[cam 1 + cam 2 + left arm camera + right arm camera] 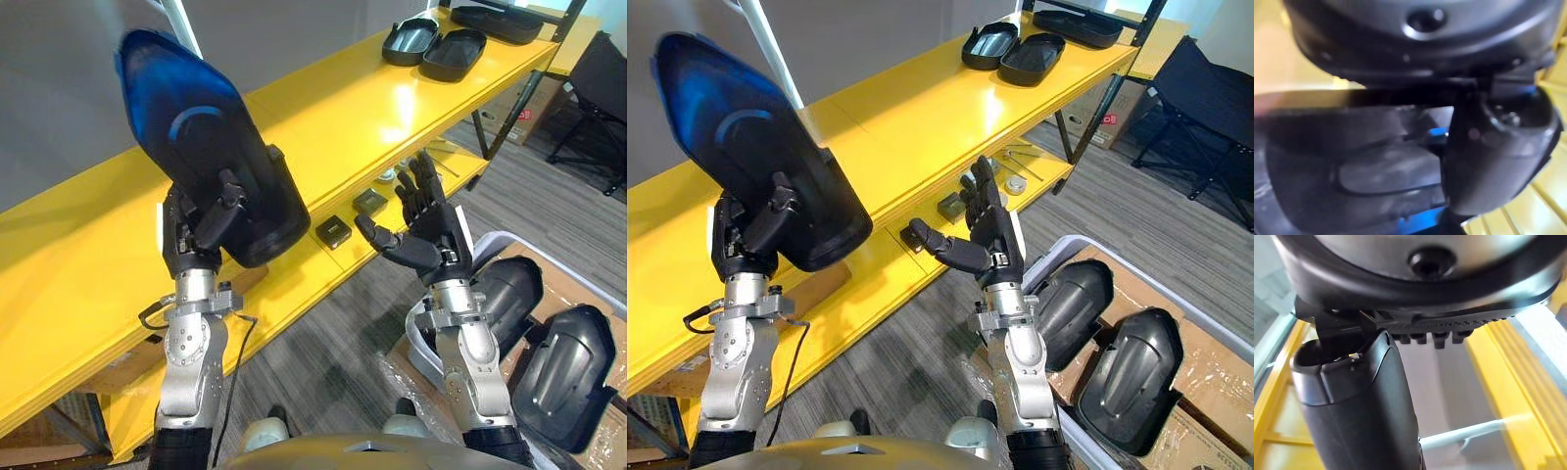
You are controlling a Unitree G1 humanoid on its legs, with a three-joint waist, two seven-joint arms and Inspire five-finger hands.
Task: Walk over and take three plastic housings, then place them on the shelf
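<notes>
L hand [199, 233] grips housing [196, 127] near shelf [392, 98]; R hand [436, 235] splayed.

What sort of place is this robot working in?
Probably a workshop or small factory: a long yellow shelf, plastic housings laid out on it, and spare housings lying in a plastic bin on the floor.

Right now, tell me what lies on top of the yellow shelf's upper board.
Three dark housings lie at its far end. The housing gripped in the left hand covers a stretch of the board, so anything there cannot be seen.
</notes>
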